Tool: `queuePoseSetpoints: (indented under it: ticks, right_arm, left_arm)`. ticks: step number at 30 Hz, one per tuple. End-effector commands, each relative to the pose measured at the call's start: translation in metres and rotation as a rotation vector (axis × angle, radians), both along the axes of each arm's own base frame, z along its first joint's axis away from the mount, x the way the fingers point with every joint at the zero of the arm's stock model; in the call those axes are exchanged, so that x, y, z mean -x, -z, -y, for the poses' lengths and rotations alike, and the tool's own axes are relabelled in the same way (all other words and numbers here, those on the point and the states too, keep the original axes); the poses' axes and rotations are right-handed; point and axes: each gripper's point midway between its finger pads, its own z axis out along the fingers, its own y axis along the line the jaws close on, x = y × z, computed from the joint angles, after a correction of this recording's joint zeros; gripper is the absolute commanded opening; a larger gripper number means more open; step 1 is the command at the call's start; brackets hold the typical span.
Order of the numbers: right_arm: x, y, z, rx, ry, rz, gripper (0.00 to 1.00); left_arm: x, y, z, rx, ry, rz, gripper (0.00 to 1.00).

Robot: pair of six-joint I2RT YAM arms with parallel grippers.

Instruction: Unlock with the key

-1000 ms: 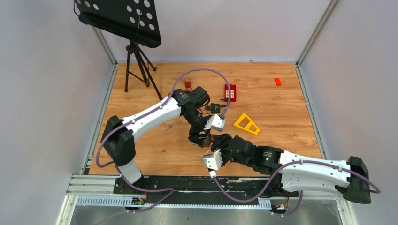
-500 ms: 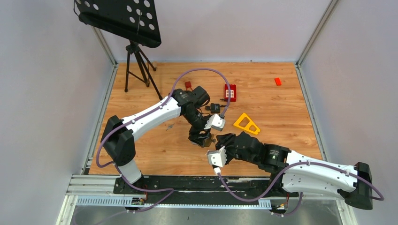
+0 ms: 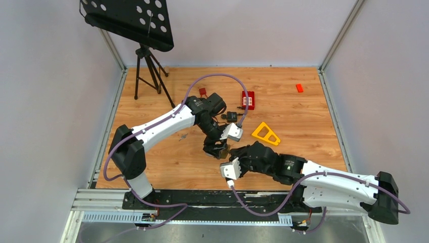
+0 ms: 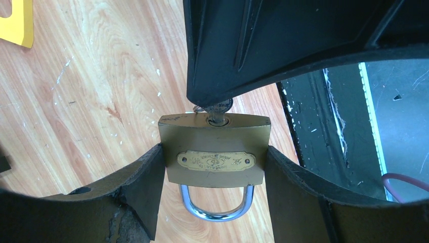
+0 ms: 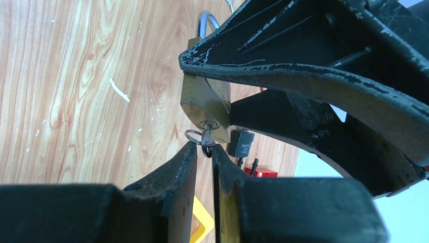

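**A:** Looking for the padlock (image 4: 212,139)?

**B:** Clamped by its sides in the left pincer (image 4: 215,169), over the desk (image 3: 303,116), near the middle. Already got the key (image 5: 207,137) in its keyhole (image 4: 218,121).

**A:** And the right pincer (image 5: 205,152)?

**B:** Tips nearly together around the key's head. Cannot tell if squeezing tight yet.

**A:** Could go wrong how?

**B:** Could slip off that small head if not squeezed tight. Could bend the key if turned crooked. Could twist the padlock loose if turned too hard.

**A:** Any boxes or bowls?

**B:** None seen holding anything. Only the keyhole, with the key inside.
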Motion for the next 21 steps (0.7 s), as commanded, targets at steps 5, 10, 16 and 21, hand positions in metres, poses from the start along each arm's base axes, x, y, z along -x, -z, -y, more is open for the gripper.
queuePoseSetpoints:
  ticks: [5, 10, 16, 21]
  right_arm:
    - [-0.007, -0.018, -0.020, -0.081, -0.003, 0.017, 0.13]
    - [-0.011, -0.015, -0.024, -0.090, 0.018, 0.005, 0.11]
    - [-0.016, -0.012, -0.025, -0.117, 0.049, -0.024, 0.07]
    - [-0.022, -0.017, -0.021, -0.167, 0.082, -0.112, 0.00]
  left_arm:
    - [0.008, -0.033, 0.014, 0.125, 0.024, -0.005, 0.00]
    - [0.009, -0.032, 0.015, 0.126, 0.026, -0.014, 0.00]
    - [0.009, -0.031, 0.016, 0.129, 0.026, -0.016, 0.00]
    - [0.001, -0.028, 0.015, 0.123, -0.015, 0.025, 0.00]
